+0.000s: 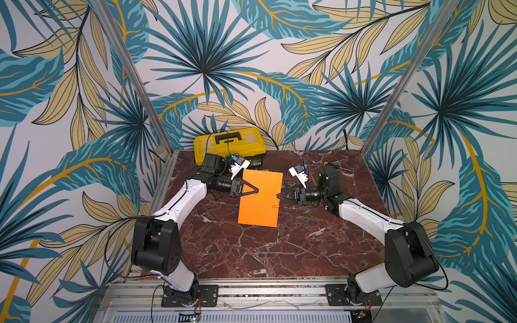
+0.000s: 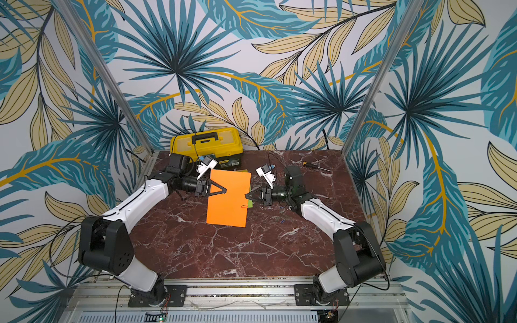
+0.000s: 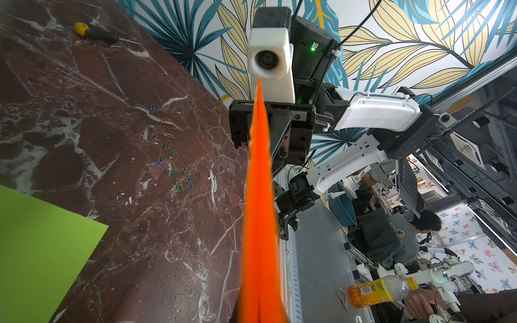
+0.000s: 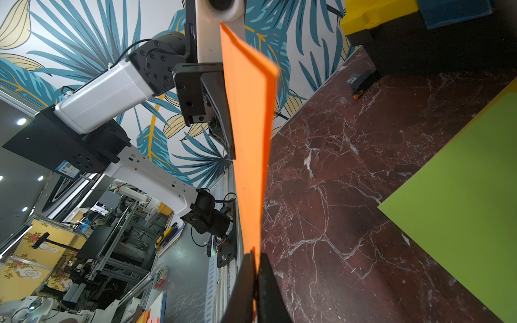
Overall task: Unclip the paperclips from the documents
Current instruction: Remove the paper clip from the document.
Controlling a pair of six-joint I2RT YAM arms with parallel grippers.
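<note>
Quick update from us: the orange sheet point(image 1: 258, 212) is up off the marble table point(image 1: 251, 257), pinched from both sides. Our left gripper point(image 1: 258, 190) is clamped on the sheet's left edge, and the right gripper point(image 1: 277, 195) is closed on the opposite edge. In the right wrist view its fingers point(image 4: 268, 285) meet right on the paper.

One paperclip point(image 1: 275, 206) sits on the sheet's right edge, just on the near side of the right gripper's tips. It's too tiny for us to call the colour.

The lime green sheet point(image 3: 42, 246) lies flat on the table underneath. A bunch of loose paperclips point(image 3: 173, 156) – blue, green and red – are scattered on the marble beside the right arm.

The yellow toolbox point(image 1: 229, 145) sits at the back wall, and the screwdriver point(image 1: 333, 165) lies off in the far right area.
</note>
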